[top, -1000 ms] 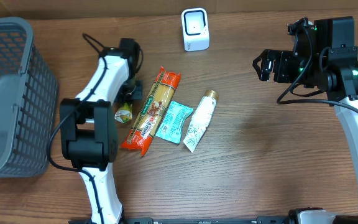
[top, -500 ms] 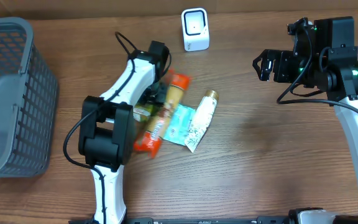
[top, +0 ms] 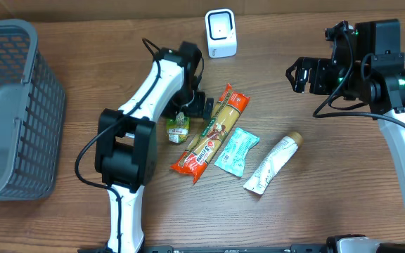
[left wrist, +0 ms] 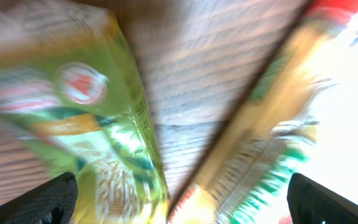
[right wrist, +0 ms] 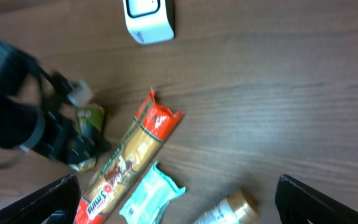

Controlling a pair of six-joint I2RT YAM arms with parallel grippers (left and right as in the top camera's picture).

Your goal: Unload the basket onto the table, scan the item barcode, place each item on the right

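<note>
The small green pouch (top: 178,128) lies flat on the wooden bench (top: 329,190) just beside the left tool (top: 193,105), whose jaws stand wide apart and empty. The spaghetti packet (top: 211,133) lies next to it, and the right tool (top: 298,74), likewise spread, hangs well away. The pouch looks light, soft and slippery, so a pinch across its stiffer top edge seems safest, and smooth wood runs on to the white scanner (top: 221,32) nearby.
</note>
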